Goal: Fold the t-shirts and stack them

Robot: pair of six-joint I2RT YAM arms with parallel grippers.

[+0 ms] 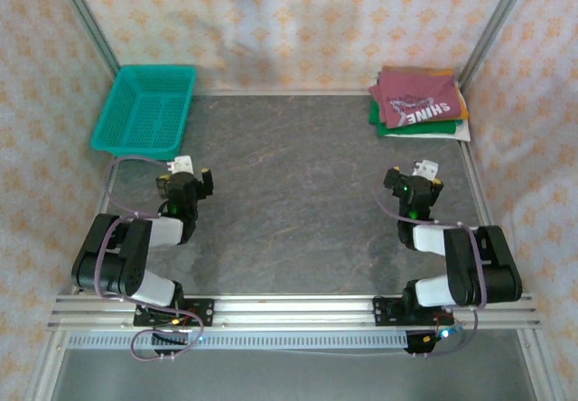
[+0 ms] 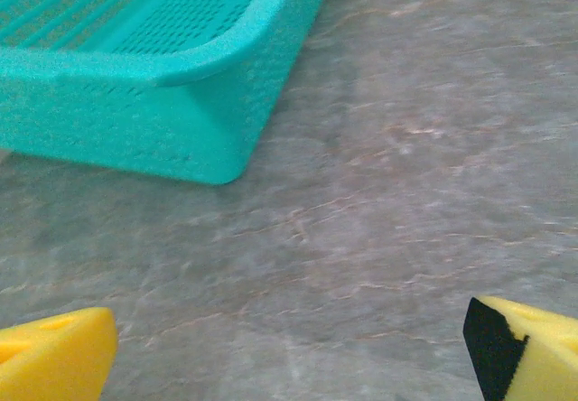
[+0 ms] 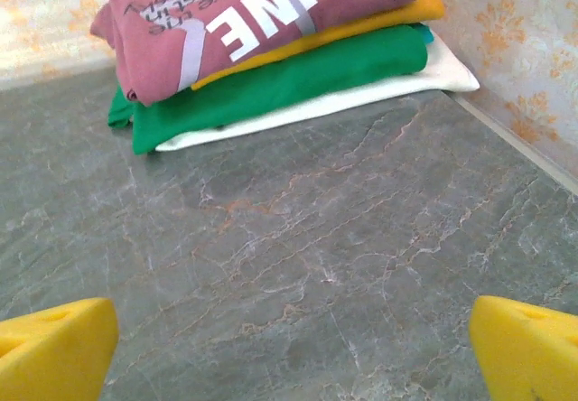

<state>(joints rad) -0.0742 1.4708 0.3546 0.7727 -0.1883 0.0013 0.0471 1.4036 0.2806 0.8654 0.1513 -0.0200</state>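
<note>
A pile of folded t-shirts sits in the far right corner of the table. The maroon t-shirt (image 1: 417, 97) (image 3: 262, 17) with white lettering lies on top. Under it are an orange t-shirt (image 3: 361, 29), a green t-shirt (image 3: 289, 80) and a white t-shirt (image 3: 397, 85) at the bottom. My right gripper (image 1: 413, 181) (image 3: 293, 351) hangs open over bare table, well short of the pile. Over on the left side of the table my left gripper (image 1: 186, 182) (image 2: 289, 351) is open too, with nothing between its yellow fingertips (image 2: 54, 356).
A teal mesh basket (image 1: 146, 107) (image 2: 163, 103) stands at the far left corner, just ahead of the left gripper. Patterned walls close the table at the back and both sides. The grey marble tabletop (image 1: 298, 193) stretches between the two arms.
</note>
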